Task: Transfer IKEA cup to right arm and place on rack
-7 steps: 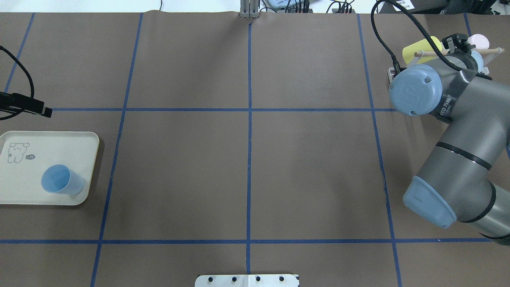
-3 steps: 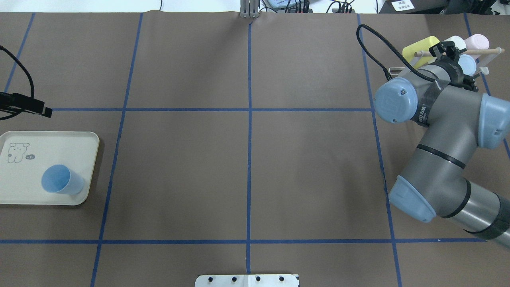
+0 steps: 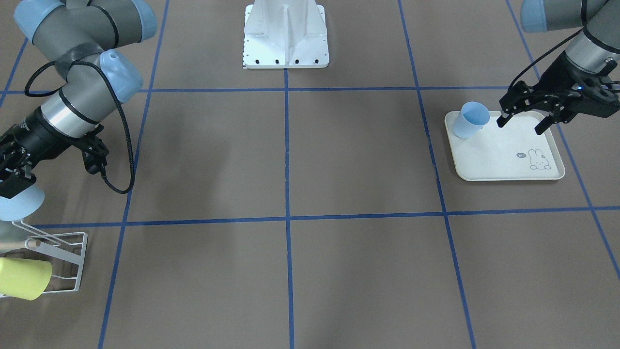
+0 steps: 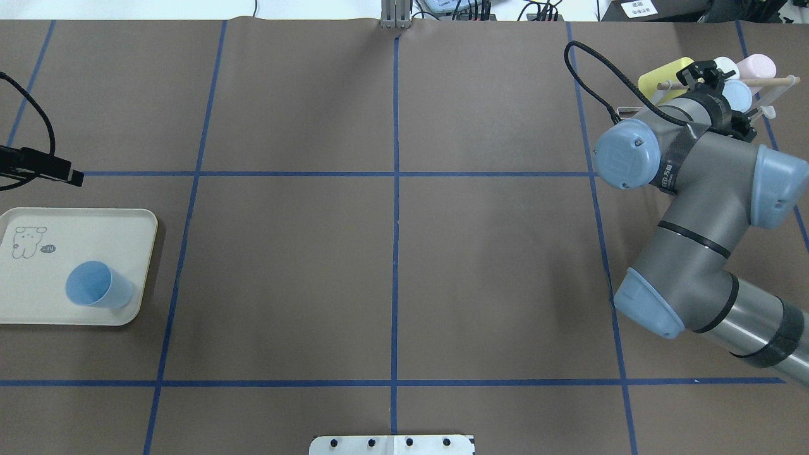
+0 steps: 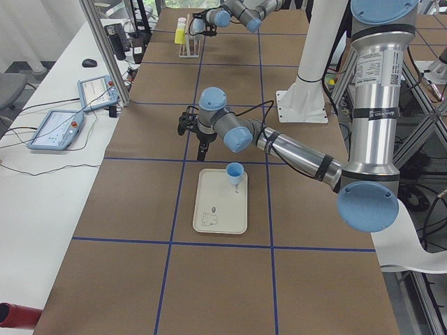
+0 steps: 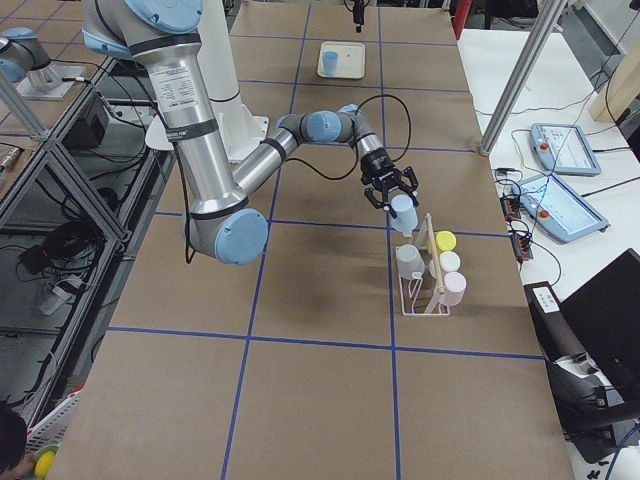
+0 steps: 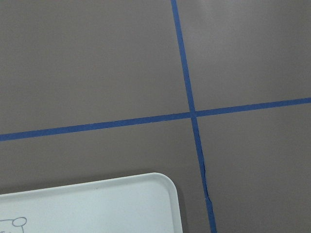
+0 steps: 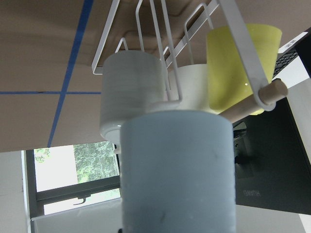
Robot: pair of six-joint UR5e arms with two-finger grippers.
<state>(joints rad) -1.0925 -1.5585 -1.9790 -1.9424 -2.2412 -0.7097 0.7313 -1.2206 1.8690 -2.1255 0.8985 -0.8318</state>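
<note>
While aloft, right pincer (image 3: 13, 188) round cup (image 3: 19, 204)

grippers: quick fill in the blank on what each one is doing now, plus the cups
The right gripper is shut on the held cup, which is pale ___.
The left gripper hovers ___ near the tray.
The tray cup stands with its mouth facing ___.
Missing words: blue; open; up.
</note>
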